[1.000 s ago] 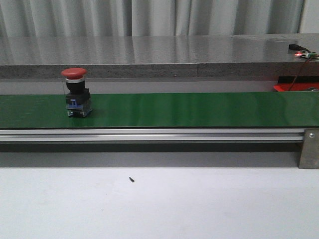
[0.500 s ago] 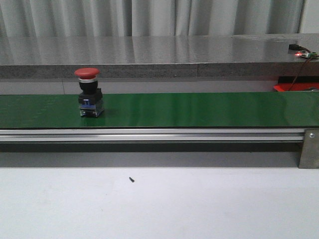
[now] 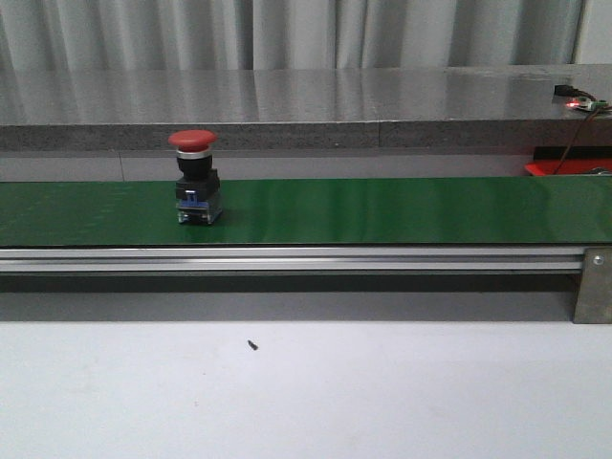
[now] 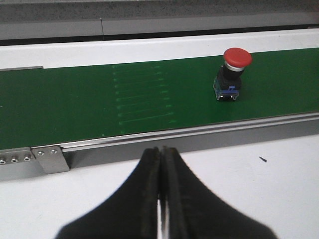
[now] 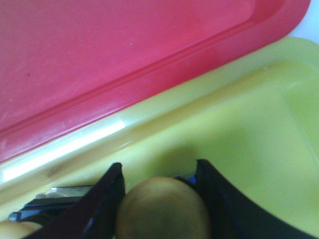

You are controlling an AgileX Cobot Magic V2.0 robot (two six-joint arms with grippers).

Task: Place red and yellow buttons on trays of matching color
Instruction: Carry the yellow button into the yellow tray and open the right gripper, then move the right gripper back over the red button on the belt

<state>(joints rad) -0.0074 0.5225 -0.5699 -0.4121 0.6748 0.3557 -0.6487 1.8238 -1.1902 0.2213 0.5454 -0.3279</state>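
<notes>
Right wrist view: right pincer (image 5: 158, 199) grasping yellow button (image 5: 162, 209) over yellow tray (image 5: 239, 129); release due. Left pincer (image 4: 160, 164) clenched, empty; red button (image 3: 197, 178) on belt (image 3: 382, 210) awaiting pickup.

Pale grey curtains (image 3: 287, 33) hang in vertical folds along the far wall ahead of me, above a long speckled grey stone-like counter (image 3: 287, 100) whose polished top mirrors the folds in soft streaks. Before it a green conveyor belt (image 3: 402, 210) runs the full width on a silvery aluminium rail (image 3: 287, 259), bolted to a metal bracket (image 3: 593, 287) at my right. Nearest me lies a matte white tabletop (image 3: 382, 392) (one small dark speck (image 3: 252, 344) on it), under flat, even light.
</notes>
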